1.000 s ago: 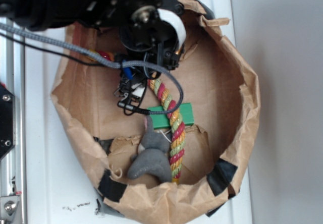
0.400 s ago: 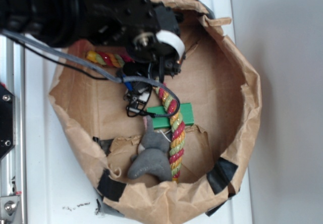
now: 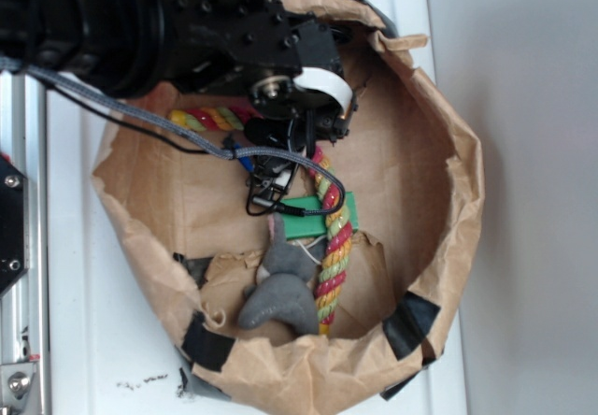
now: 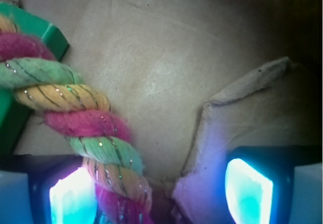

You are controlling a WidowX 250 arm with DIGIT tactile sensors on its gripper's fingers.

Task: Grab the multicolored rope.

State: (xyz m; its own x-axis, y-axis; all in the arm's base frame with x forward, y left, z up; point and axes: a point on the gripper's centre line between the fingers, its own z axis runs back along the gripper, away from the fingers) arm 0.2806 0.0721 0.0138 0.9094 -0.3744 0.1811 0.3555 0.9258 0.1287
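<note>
Paper bag (image 3: 448,135) holds multicolored rope (image 3: 334,247) (plus grey plush toy (image 3: 277,298)).

The multicolored rope (image 3: 334,237) (image 4: 86,133) — thick, twisted from red, yellow and light green strands — lies curved on the brown paper floor. One end runs toward the near paper wall; its upper stretch bends left — partly hidden.

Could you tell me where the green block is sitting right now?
In the exterior view the green block lies flat on the paper bag's floor near its middle, under the multicolored rope that crosses it, just above the grey plush toy.
</note>
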